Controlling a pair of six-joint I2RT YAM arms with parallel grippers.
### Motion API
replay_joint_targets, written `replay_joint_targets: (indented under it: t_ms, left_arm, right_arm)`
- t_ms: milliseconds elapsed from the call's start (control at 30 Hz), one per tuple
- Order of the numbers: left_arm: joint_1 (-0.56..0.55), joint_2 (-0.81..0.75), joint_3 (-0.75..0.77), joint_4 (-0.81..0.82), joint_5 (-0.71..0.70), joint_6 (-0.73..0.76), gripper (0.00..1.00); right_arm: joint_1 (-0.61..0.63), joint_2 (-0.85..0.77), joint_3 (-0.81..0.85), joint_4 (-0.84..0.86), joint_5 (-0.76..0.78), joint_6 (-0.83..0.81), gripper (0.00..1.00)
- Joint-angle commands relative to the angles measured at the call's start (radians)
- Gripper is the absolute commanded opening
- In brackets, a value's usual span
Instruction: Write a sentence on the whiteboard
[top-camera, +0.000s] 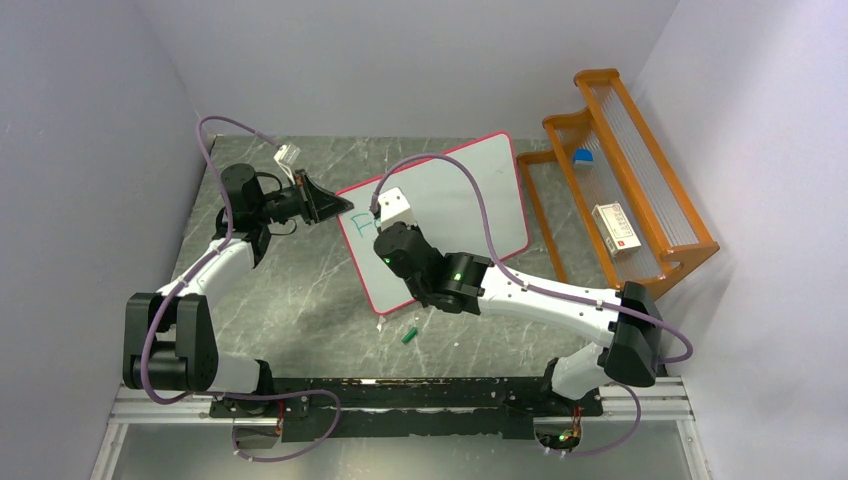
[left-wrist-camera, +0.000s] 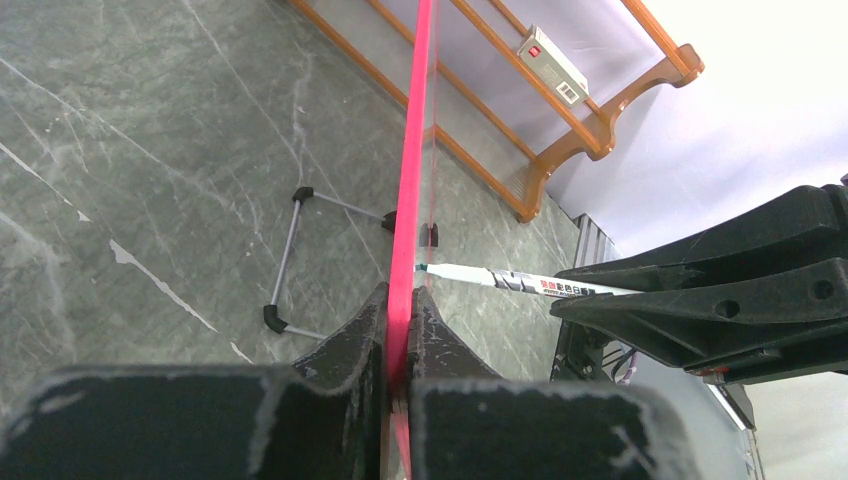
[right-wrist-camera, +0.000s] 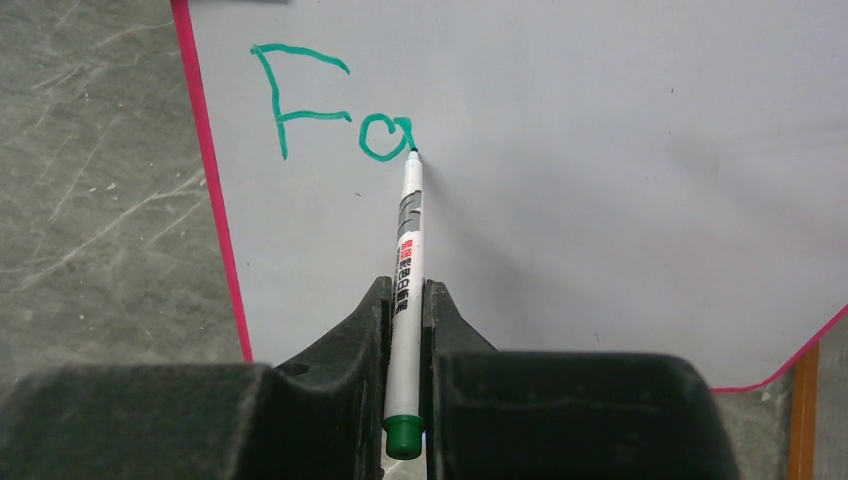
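Looking down, we see the white, pink-framed whiteboard (top-camera: 470, 190) propped on the tabletop (top-camera: 290, 290). Our left pincer (left-wrist-camera: 400, 300) clamps its frame edge. Our right pincer (right-wrist-camera: 405, 290) grips a marker (right-wrist-camera: 408, 250), tip touching the green sentence (right-wrist-camera: 330, 116), just "Fa" by the board's left edge.

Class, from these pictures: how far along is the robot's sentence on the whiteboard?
Done: green "Fa" stands on the whiteboard. In hand: the right jaws hold the marker, tip at the "a"; the left jaws clamp the board's edge. Left: the rest of the sentence; the board is mostly blank.
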Motion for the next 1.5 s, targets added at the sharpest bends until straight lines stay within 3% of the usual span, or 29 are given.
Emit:
replay_joint_targets:
  t_ms: [0, 767, 1467]
  left_arm:
    - [-0.029, 0.018, 0.001, -0.077, 0.017, 0.039, 0.05]
    - [-0.029, 0.015, 0.008, -0.107, 0.012, 0.061, 0.05]
    - [-0.029, 0.015, 0.008, -0.104, 0.013, 0.059, 0.05]
  right_arm:
    - [-0.01, -0.023, -0.022, -0.018, 0.015, 0.018, 0.0]
    - [-0.017, -0.107, -0.072, 0.107, 0.021, -0.006, 0.0]
    - [-0.043, -0.054, -0.047, 0.121, -0.027, -0.008, 0.0]
